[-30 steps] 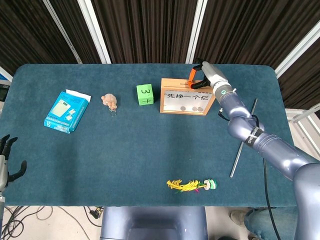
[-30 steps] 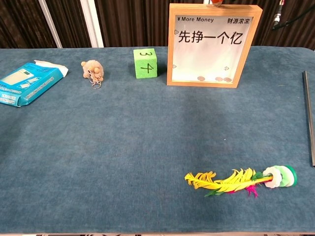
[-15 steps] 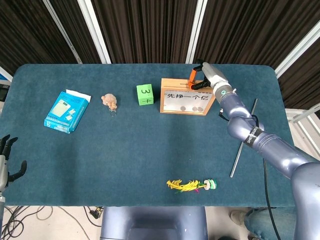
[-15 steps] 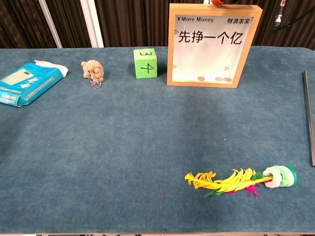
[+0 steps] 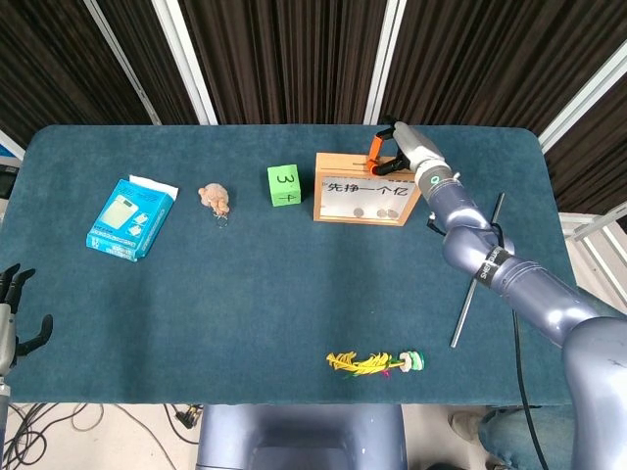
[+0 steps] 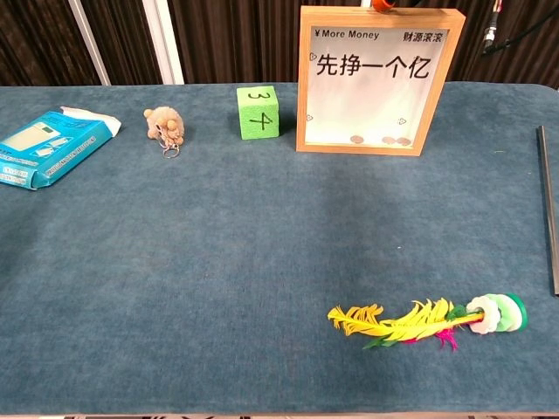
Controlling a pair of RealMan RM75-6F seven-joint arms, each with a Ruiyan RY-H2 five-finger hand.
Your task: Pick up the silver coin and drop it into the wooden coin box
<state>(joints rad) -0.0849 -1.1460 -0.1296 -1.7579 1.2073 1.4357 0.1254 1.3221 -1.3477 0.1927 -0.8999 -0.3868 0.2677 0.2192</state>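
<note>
Right hand (image 5: pixel 392 152) poised over the coin box (image 5: pixel 364 189), coin not visible.

The right hand hung at the top edge of the box, its orange-tipped fingers (image 5: pixel 375 150) drawn close together above the slot; whether they pinched the coin could not be told, as it was too small to see there. Three coins lay inside the box behind its clear front (image 6: pixel 377 140). The left hand (image 5: pixel 12 313) waited spread at the table's (image 5: pixel 294 294) near left corner. A coin would likely be light, stiff, thin and slippery, best held edgewise between fingertips so it meets the slot narrow side first.
</note>
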